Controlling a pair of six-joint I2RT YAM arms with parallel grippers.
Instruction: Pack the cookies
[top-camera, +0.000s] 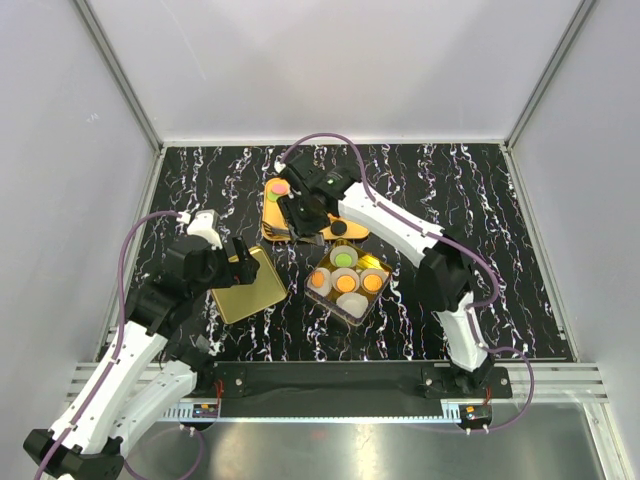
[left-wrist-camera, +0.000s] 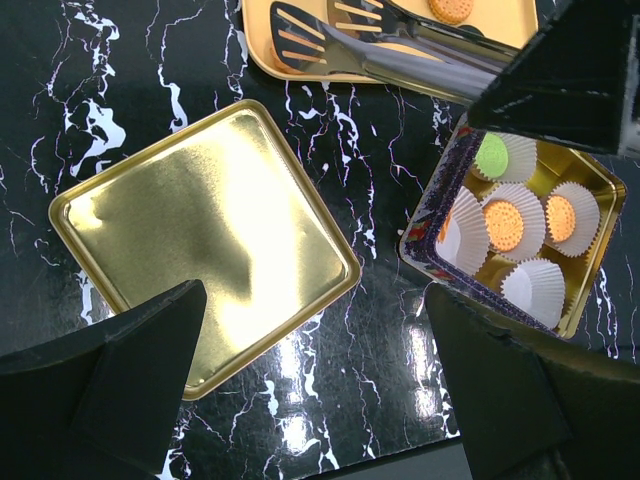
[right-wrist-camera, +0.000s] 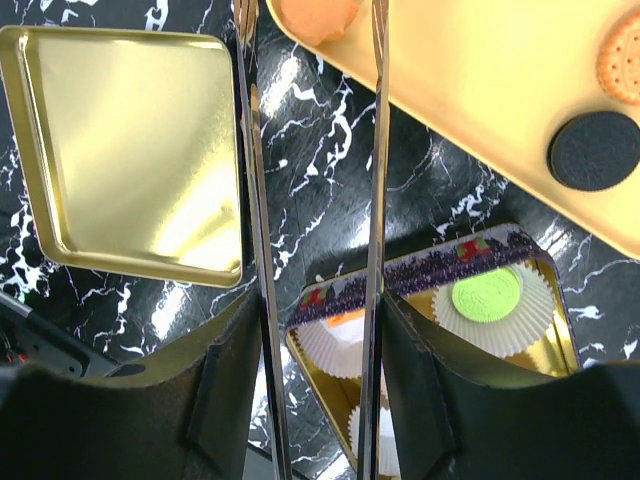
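My right gripper (right-wrist-camera: 315, 330) is part open around metal tongs (right-wrist-camera: 375, 150) and holds them over the orange tray (right-wrist-camera: 480, 90). An orange cookie (right-wrist-camera: 315, 15) lies between the tong arms near their tips; I cannot tell if it is pinched. A black cookie (right-wrist-camera: 597, 150) and another orange one (right-wrist-camera: 625, 55) lie on the tray. The open tin (top-camera: 385, 266) holds white paper cups with a green cookie (top-camera: 344, 259) and orange cookies (top-camera: 346, 283). My left gripper (left-wrist-camera: 315, 330) is open and empty, above the gold lid.
The tin's gold lid (left-wrist-camera: 200, 240) lies flat on the black marbled table, left of the tin (left-wrist-camera: 420, 235). One paper cup (left-wrist-camera: 532, 285) in the tin is empty. A pink-and-green cookie (top-camera: 281, 187) sits at the tray's far end. Grey walls enclose the table.
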